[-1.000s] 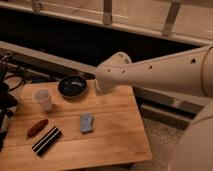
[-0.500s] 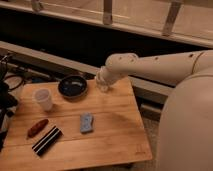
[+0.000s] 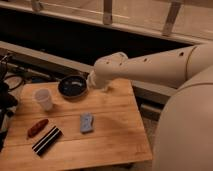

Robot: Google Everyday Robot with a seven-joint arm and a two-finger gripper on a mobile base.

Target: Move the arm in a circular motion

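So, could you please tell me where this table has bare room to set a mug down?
The table is bare from the blue-grey packet to its right edge and front corner. The left is crowded: cup, bowl, reddish item, striped bar. The tool hangs under the arm beside the bowl.

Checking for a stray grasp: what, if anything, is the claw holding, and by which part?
It cannot be told: the claw is mostly hidden under the rounded end of the arm, beside the black bowl.
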